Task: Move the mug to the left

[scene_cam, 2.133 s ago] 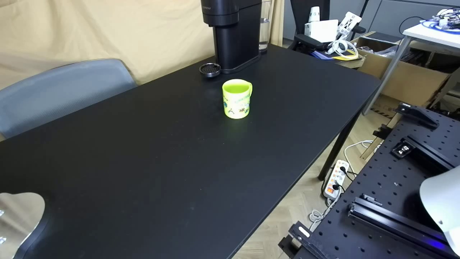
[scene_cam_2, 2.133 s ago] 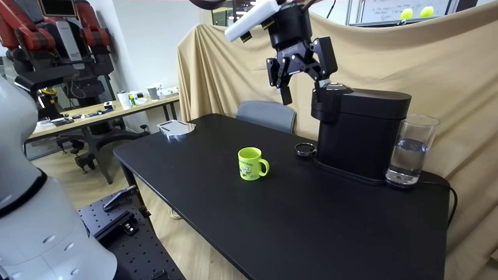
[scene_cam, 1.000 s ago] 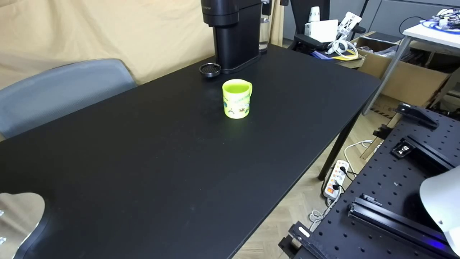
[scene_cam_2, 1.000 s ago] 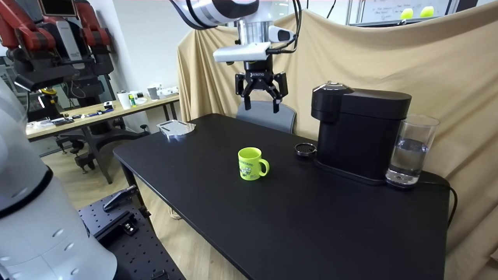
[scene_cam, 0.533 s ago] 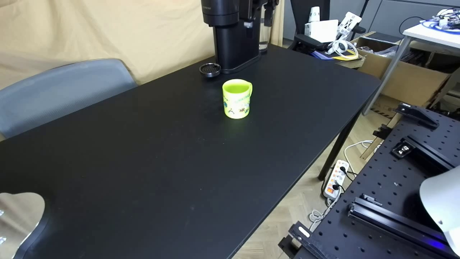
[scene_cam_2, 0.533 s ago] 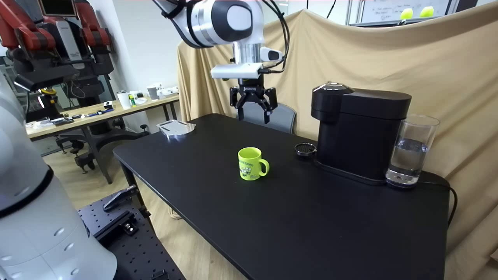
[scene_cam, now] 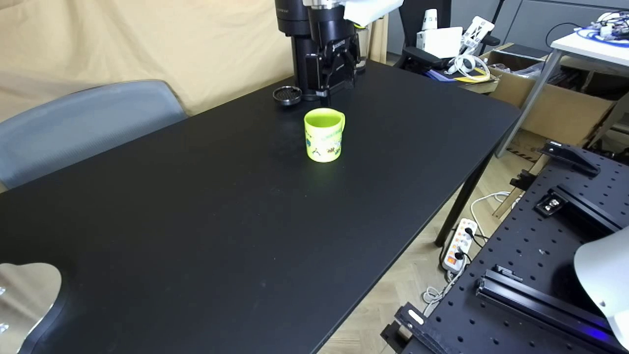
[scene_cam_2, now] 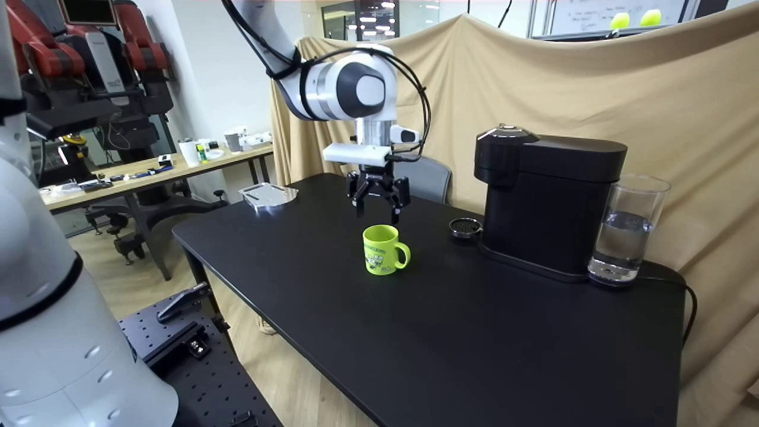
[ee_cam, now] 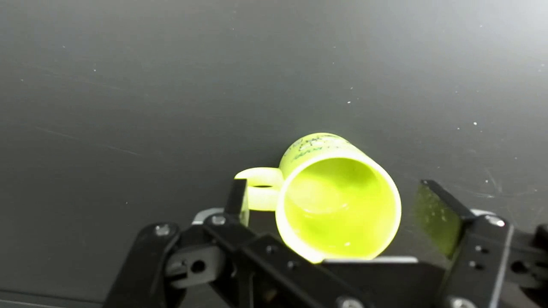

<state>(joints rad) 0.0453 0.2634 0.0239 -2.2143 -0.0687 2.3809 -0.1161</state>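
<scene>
Lime-green mug [scene_cam_2: 380, 252]: upright on the black table [scene_cam_2: 474, 344], handle [scene_cam_2: 407, 254] pointing right in one exterior view; not lifted.
Claw [scene_cam_2: 378, 214]: spread, empty, above the mug; wrist view shows the mug below, framed by the fingers [ee_cam: 441, 218].
Leftward move: not begun, I judge; approach nearly complete. Remaining: lower, grip, carry, set down, release.
Mug handle: end hidden behind a finger in wrist view; fingertip-to-rim gap hard to gauge.
Coffee machine [scene_cam: 296, 22]: far side in an exterior view, partly masked by the claw, top cut off.
Metal plate [scene_cam: 29, 295]: near left in an exterior view, cut off.
</scene>
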